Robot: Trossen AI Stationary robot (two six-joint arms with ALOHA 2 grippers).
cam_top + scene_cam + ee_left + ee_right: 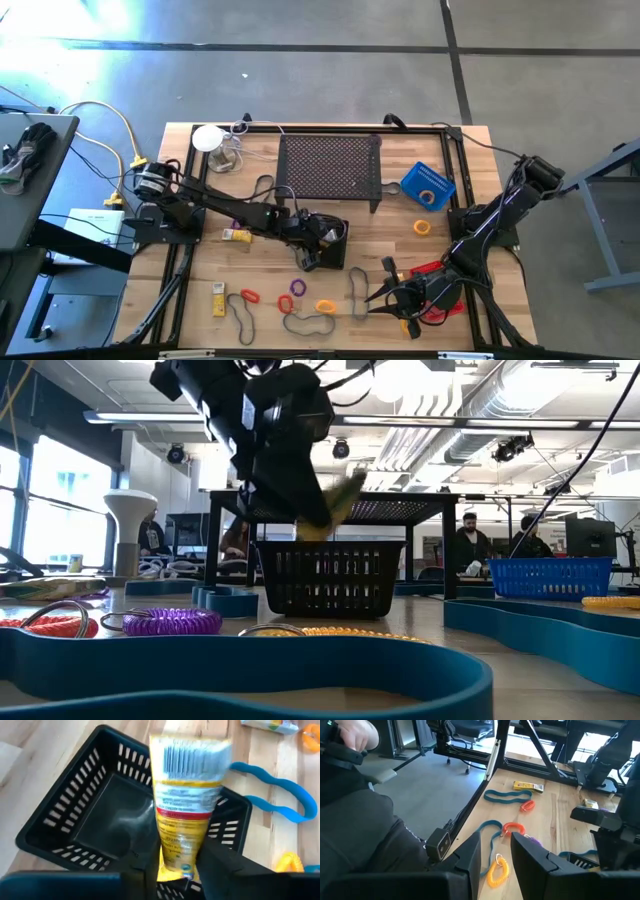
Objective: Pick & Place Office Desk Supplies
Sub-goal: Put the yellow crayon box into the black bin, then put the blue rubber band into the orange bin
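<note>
Left claw [175, 865] clenched on the yellow rectangular plastic packet [187, 805], dangling it right above the black slotted plastic basket [95, 810] for the drop, while right claw [496, 852] waits parted above the tabletop's [400, 225] front edge.

packet [186, 815]: yellow, barcode end up, upright, pinched by left end effector [172, 865] over black basket [75, 815] | second packet [237, 236]: flat, left of basket | third packet [218, 299]: near-left surface | rings: red [249, 297], purple [297, 288], orange [326, 307], near edge | yellow ring [422, 227]: right
</note>
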